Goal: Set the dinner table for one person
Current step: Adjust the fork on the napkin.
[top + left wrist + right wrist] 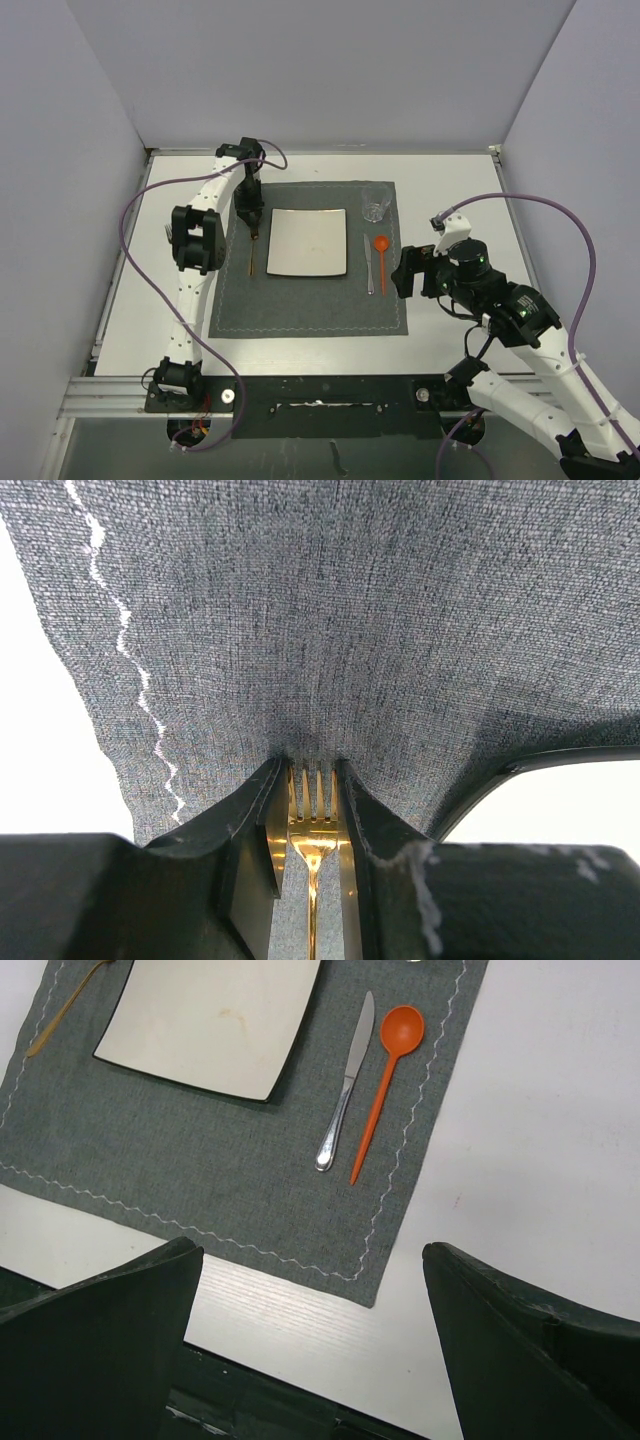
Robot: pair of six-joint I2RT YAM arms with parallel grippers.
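Observation:
The white dinner table [450, 200] holds a dark grey placemat [300, 300]. On the mat lie a square white plate [308, 242], a clear glass [375, 203], a silver knife [368, 265] and an orange spoon [382, 258]. A gold fork [252, 262] lies on the mat left of the plate. My left gripper [253, 230] points down at the fork's tine end. In the left wrist view its jaws [312, 770] stand closed against the fork head [312, 830], tips on the mat. My right gripper [405, 275] hovers open and empty [310, 1250] over the mat's near right corner.
The black front rail [280, 1400] runs along the table's near edge. Grey walls enclose the table on three sides. In the right wrist view the knife [345, 1090] and spoon [385, 1070] lie side by side right of the plate [215, 1015].

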